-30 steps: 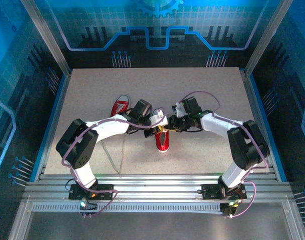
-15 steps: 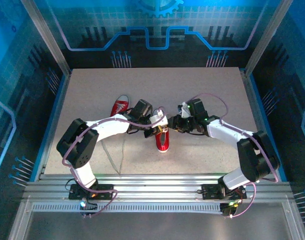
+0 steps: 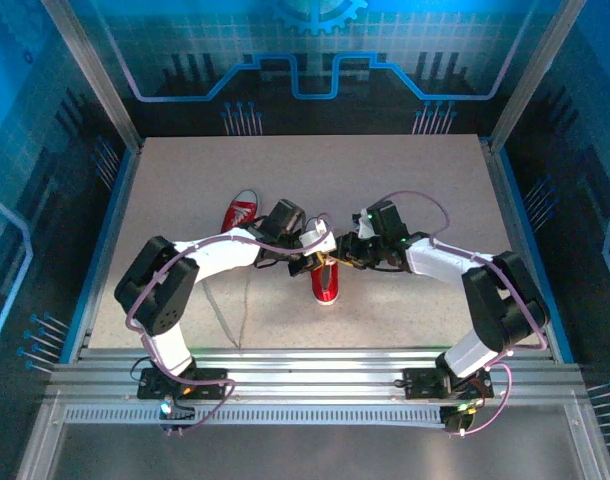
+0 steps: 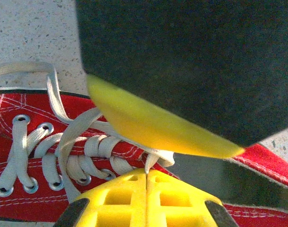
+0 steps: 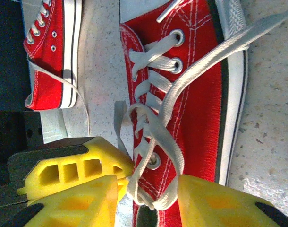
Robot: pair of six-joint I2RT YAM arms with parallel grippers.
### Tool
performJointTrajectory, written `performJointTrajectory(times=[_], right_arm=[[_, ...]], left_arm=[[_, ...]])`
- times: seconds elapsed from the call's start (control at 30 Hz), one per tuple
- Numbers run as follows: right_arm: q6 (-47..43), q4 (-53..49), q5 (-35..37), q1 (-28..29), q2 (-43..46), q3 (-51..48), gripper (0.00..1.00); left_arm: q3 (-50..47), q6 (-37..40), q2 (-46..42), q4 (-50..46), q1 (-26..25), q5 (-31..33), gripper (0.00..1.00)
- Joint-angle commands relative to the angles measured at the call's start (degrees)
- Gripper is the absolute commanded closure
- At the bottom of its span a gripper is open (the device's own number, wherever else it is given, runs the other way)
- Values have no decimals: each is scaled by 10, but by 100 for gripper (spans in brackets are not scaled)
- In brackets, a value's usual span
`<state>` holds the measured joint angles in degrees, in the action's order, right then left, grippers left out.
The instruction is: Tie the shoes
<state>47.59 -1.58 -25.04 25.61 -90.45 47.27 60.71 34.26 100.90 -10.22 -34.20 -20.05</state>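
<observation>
One of the shoes (image 3: 326,285), red with a white sole, lies mid-table with its heel toward me; it also shows in the wrist views (image 4: 33,105) (image 5: 200,104). The other shoe (image 3: 241,213) (image 5: 52,56) lies behind it to the left. My left gripper (image 3: 318,256) (image 4: 147,174) is shut on a white lace (image 4: 63,142) just above the near shoe's eyelets. My right gripper (image 3: 347,250) (image 5: 146,189) faces it from the right. It is open, its yellow fingers (image 5: 219,203) on either side of a loose loop of lace (image 5: 158,142) at the shoe's top eyelet.
Loose lace ends (image 3: 247,300) trail over the table (image 3: 425,170) toward its near edge. Metal rails (image 3: 305,365) run along the front and aluminium posts stand at the back corners. My two grippers are almost touching over the shoe.
My right arm's elbow swung out to the right and came partly back, while its gripper stayed at the shoe's lacing. The left arm has held still with the lace.
</observation>
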Motion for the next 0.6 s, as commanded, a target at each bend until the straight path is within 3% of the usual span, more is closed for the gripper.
performJointTrajectory(times=[0.0,0.17,0.4,0.57], right_arm=[[8,-10,19,10,11,0,60],[15,7,6,20,2,2,65],[6,-6,14,32,1,15,90],[-26,-72,52,34,22,28,99]], left_arm=[[18,-11,9,-14,-3,-23,100],[18,-12,9,-14,-3,-23,100],[18,-11,9,-15,-3,-23,100],[17,-12,7,-15,-3,-19,100]])
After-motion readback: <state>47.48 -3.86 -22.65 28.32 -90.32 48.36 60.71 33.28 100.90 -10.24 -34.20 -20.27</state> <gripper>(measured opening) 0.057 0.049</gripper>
